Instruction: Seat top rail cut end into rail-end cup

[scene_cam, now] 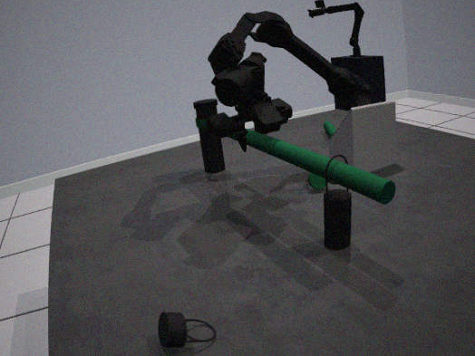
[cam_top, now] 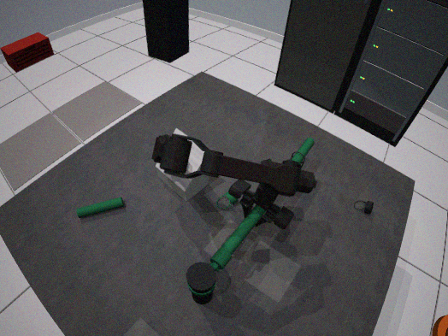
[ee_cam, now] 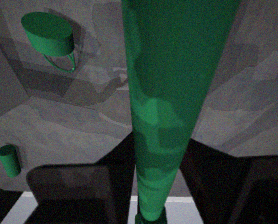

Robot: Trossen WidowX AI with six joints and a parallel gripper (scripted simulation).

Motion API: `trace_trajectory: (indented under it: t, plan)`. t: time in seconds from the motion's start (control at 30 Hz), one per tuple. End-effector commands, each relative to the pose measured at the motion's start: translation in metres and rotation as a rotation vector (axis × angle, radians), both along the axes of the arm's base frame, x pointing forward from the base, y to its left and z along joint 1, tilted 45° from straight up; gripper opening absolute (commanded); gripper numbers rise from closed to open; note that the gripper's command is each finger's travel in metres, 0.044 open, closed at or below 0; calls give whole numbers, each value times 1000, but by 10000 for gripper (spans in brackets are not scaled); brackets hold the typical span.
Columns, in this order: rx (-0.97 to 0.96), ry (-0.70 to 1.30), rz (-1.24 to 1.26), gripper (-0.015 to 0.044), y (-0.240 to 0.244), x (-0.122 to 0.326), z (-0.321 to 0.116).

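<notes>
The green rail (cam_top: 239,235) (scene_cam: 299,157) (ee_cam: 175,60) slants above the mat, through the loop of the cap on the short black post (scene_cam: 337,222). Its far end meets the green rail-end cup (cam_top: 221,259) and appears to be in its mouth; how deep I cannot tell. The cup hangs on the green brace band (cam_top: 202,294) (scene_cam: 201,122), high on the big black post (scene_cam: 212,154), just under the post cap (cam_top: 201,274) (scene_cam: 205,103). My gripper (cam_top: 259,209) (scene_cam: 237,135) (ee_cam: 152,134) is shut on the rail between cup and loop, fingers on both sides.
A green loop cap (cam_top: 231,197) (scene_cam: 317,180) (ee_cam: 47,35) lies near the pale base block (scene_cam: 373,129). A short green tube (cam_top: 100,208) (scene_cam: 329,129) (ee_cam: 10,161) lies farther off. A black loop cap (cam_top: 368,208) (scene_cam: 172,330) lies on the mat's other side.
</notes>
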State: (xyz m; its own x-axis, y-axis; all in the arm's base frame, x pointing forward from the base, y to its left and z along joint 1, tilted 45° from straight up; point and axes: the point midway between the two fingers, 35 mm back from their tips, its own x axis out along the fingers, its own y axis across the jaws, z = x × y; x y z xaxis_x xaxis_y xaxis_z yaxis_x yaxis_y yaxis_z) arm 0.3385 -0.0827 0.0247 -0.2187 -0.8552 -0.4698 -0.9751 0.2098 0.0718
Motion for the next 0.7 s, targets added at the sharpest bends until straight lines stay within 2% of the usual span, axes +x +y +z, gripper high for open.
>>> trace_trajectory:
  t: [0.0, 0.67]
  plan:
    - [-1, -2, 1, 0, 0, 0, 1]
    - [-5, 0, 2, 0, 0, 1, 2]
